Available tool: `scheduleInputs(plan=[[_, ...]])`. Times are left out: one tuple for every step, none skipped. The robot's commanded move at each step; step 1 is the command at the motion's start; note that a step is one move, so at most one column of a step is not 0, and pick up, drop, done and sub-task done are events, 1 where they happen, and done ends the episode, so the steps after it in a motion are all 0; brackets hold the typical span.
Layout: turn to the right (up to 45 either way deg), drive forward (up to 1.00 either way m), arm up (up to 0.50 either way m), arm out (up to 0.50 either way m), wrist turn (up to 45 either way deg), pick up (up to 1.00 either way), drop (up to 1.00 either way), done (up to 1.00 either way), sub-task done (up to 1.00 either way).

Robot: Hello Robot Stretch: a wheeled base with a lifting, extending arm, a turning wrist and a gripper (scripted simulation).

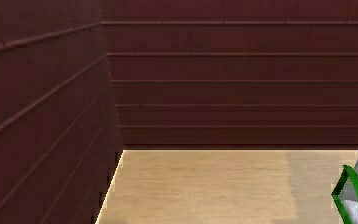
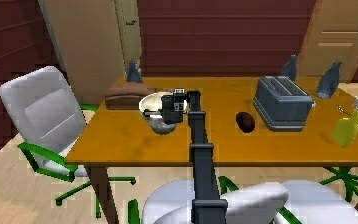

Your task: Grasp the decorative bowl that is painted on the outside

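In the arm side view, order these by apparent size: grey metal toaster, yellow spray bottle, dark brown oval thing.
Largest: grey metal toaster.
Then: yellow spray bottle.
Smallest: dark brown oval thing.
All sit similarly far back on the wooden table, so nearness hardly matters.

Dark maroon panelled walls [image 1: 237,80], pale wood floor [image 1: 217,185]; orange-brown wooden table [image 2: 137,140], grey green-legged chair [image 2: 42,105] at its left edge.

Smooth honey-toned wooden bench [image 2: 137,140]; matt grey metal toaster [image 2: 282,102] at two o'clock; dark wooden plank wall [image 1: 237,80]; pale wood floor [image 1: 217,185].
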Motion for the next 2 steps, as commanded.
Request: scheduleInputs(plan=[[0.0, 0.0, 0.1, 0.0, 0.0, 0.0, 0.0, 0.0, 0.0], [0.0, 0.0, 0.0, 0.0, 0.0, 0.0, 0.0, 1.0, 0.0]])
